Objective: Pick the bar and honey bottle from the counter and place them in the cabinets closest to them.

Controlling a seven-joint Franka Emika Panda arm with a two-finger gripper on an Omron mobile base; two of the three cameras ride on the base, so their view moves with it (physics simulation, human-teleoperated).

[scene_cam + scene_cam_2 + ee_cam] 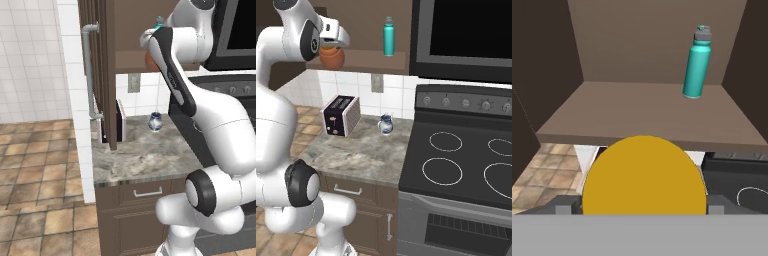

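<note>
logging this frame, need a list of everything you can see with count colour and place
honey bottle: 1, orange-brown with yellow lid, held at the cabinet shelf's front edge
teal bottle: 1, teal with grey cap, upright on shelf
cabinet: 1, dark brown, door open, above counter
toaster: 1, dark with pale sides, on counter
ceramic pitcher: 1, blue and white, on counter by wall
counter: 1, mottled grey-beige, over brown drawers
stove: 1, black, right of counter
gripper: 1, white, shut on the honey bottle

The white arm rises from the lower left of the right base view, bends at its dark elbow and reaches to the upper left. Its claw (pixel 332 49) is clamped on the honey bottle (pixel 332 58), held level.
</note>
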